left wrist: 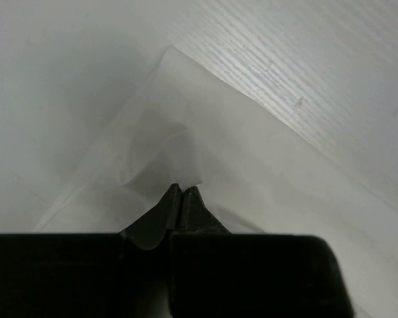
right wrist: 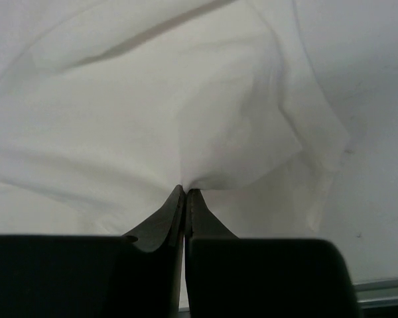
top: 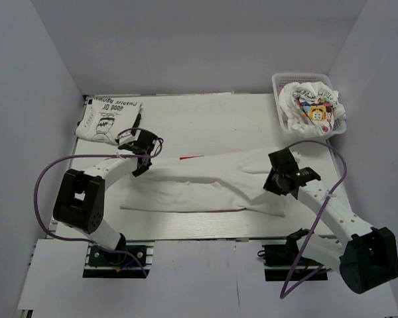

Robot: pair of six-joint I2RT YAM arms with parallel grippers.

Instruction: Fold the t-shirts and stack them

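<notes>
A white t-shirt [top: 186, 192] lies stretched across the middle of the table, with a thin red edge of print [top: 192, 157] showing at a fold. My left gripper [top: 141, 165] is at its left end, jaws together on a raised corner of the cloth [left wrist: 179, 159]. My right gripper [top: 273, 180] is at the shirt's right end, shut on a bunched peak of fabric [right wrist: 239, 152]. A folded t-shirt with green-black lettering [top: 109, 118] lies at the back left. A crumpled t-shirt with a colourful yellow print [top: 313, 109] sits in the basket.
The white mesh basket [top: 305, 75] stands at the back right corner. Bare table [top: 205, 119] lies behind the spread shirt, and white walls close in the table on three sides. A metal rail runs along the near edge [top: 199, 238].
</notes>
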